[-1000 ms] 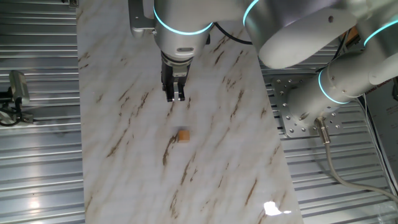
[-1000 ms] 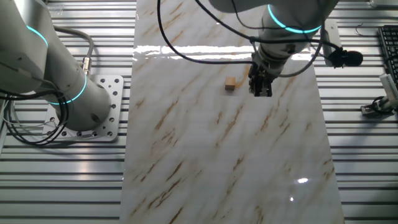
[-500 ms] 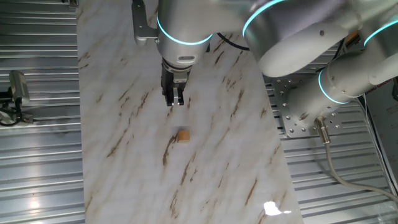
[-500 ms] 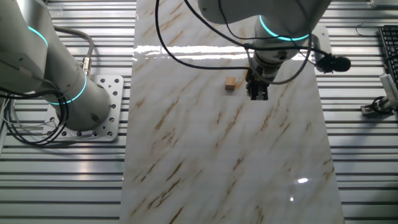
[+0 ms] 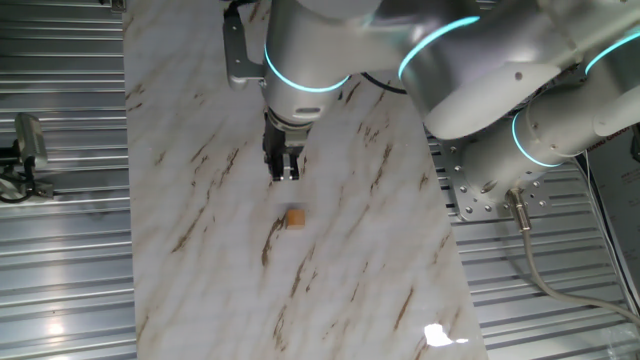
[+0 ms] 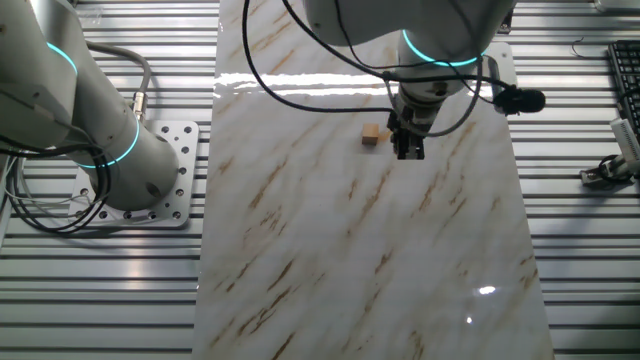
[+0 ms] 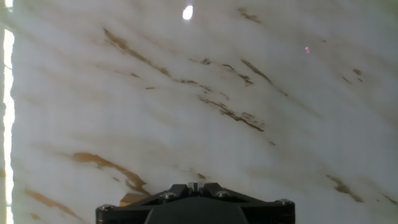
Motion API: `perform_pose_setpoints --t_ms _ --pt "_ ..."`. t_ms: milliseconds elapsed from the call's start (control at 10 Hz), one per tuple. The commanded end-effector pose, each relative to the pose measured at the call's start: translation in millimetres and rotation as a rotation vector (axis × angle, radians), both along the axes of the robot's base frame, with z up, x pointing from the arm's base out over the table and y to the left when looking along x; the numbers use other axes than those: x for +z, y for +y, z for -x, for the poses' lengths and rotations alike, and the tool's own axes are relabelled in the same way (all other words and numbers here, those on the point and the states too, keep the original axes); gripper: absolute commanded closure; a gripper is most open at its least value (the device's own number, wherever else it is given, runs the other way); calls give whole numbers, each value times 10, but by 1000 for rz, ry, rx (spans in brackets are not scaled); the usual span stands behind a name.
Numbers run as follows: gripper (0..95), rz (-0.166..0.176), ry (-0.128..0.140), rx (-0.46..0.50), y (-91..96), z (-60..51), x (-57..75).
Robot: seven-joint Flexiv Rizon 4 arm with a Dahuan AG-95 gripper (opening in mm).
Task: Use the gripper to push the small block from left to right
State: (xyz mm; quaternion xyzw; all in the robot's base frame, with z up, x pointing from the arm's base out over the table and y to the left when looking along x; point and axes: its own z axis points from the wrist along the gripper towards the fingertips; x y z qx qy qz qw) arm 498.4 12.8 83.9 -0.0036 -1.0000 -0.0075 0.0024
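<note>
The small block point(image 5: 295, 217) is a tiny orange-tan cube lying on the marble slab point(image 5: 200, 250). It also shows in the other fixed view point(image 6: 373, 135). The gripper point(image 5: 285, 173) points down at the slab with its fingers together and nothing between them. It stands a short way from the block, apart from it. In the other fixed view the gripper point(image 6: 405, 152) is just right of the block and slightly nearer the camera. The hand view shows the shut gripper point(image 7: 195, 185) over veined marble; the block is not clearly visible there.
The slab lies on a ribbed metal table point(image 5: 60, 260). The arm's base stands on a bolted plate point(image 6: 165, 175) beside the slab, with cables point(image 5: 540, 270). A metal fixture point(image 5: 25, 150) and a keyboard edge point(image 6: 625, 75) lie off the slab.
The gripper has moved steadily closer to the block while staying shut. The block has not moved.
</note>
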Motion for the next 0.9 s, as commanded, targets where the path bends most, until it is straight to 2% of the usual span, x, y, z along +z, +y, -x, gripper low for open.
perform_pose_setpoints --t_ms 100,400,900 --pt "950 4 -18 -1 43 14 -78" --pt "950 3 -41 -4 88 54 -201" --pt "950 1 -67 -13 102 124 -205"
